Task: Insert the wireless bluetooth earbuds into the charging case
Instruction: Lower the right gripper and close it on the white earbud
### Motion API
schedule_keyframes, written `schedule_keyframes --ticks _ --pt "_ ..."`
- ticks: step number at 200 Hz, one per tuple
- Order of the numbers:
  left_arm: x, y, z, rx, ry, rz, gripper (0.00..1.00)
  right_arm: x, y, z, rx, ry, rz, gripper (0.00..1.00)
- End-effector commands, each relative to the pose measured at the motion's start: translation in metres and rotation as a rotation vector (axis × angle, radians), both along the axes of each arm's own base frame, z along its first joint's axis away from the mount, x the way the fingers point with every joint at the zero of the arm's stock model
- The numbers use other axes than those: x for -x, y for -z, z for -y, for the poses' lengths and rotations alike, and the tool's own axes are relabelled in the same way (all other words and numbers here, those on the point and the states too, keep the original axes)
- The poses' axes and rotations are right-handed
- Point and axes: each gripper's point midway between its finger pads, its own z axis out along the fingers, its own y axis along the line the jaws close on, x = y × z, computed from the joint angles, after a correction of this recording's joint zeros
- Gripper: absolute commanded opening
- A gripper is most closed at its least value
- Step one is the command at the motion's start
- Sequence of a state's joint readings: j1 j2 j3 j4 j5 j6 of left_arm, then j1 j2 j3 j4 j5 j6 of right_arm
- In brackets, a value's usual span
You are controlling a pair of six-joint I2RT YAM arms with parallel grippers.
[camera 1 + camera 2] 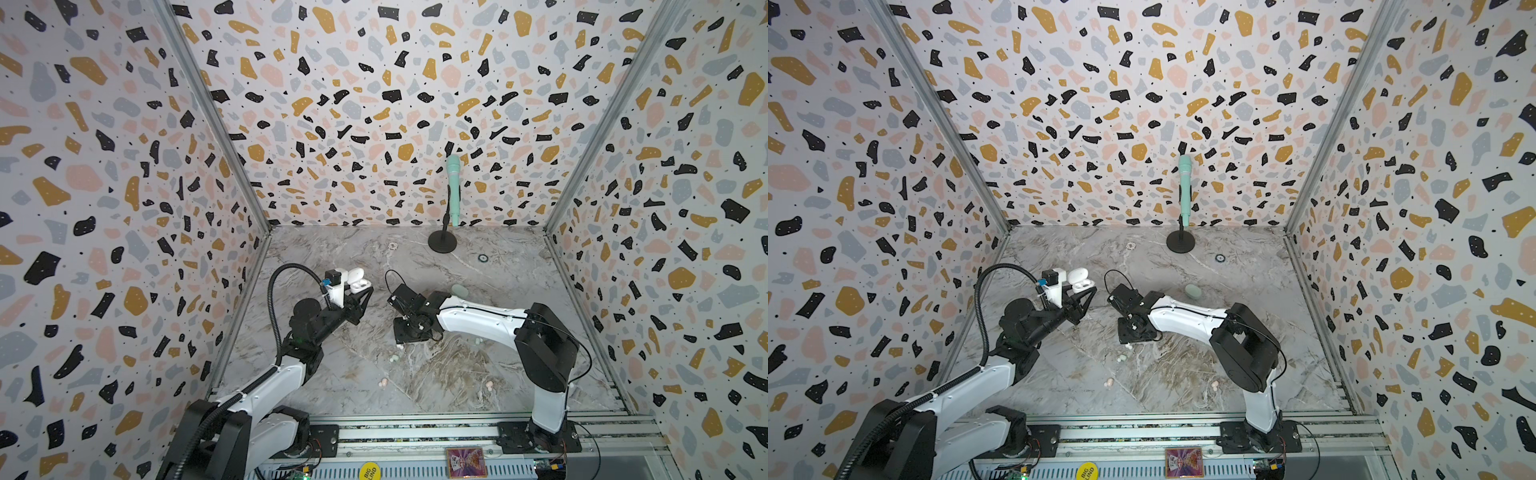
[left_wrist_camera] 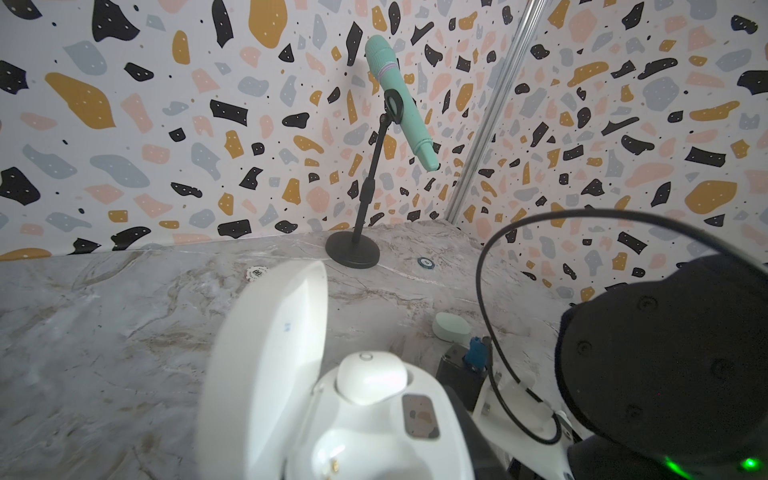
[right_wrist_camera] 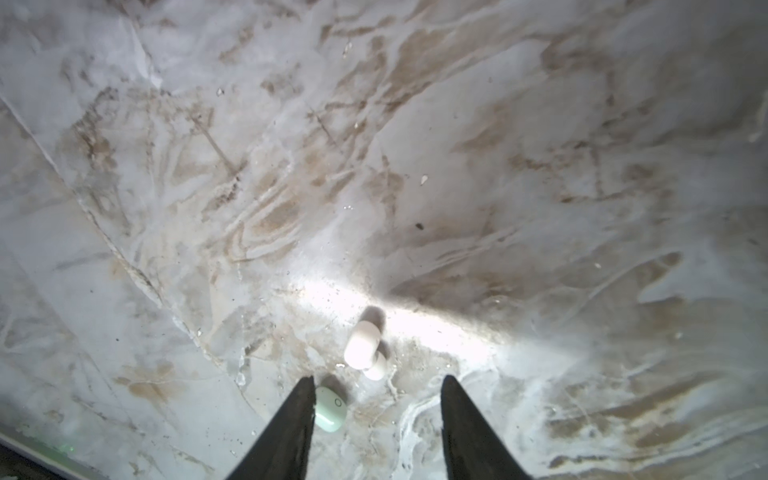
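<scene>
Low over the grey marble table (image 3: 166,166), the right pincer (image 3: 378,377) is half open, empty; closing could flick away the tiny mint-green plastic earbud (image 3: 330,409) beside one finger.

Case (image 2: 365,440): cut off by the bottom edge, lid blurred.
Mint bud (image 3: 330,409): partly hidden behind a finger (image 3: 291,432).
Pink buds (image 1: 383,382) (image 1: 1108,382), both top views: too small for detail.
</scene>
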State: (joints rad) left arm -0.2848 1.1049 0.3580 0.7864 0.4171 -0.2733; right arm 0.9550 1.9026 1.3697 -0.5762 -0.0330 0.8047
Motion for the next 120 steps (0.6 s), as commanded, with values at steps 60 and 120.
schedule_keyframes --ticks 60,120 --pt "0.006 -0.014 0.0 0.021 0.003 0.072 0.23 -0.004 0.011 -0.017 0.019 0.023 -0.044 0.38" --pt "0.005 -0.014 0.0 0.025 0.006 0.072 0.23 0.002 0.024 -0.016 0.065 0.01 -0.083 0.33"
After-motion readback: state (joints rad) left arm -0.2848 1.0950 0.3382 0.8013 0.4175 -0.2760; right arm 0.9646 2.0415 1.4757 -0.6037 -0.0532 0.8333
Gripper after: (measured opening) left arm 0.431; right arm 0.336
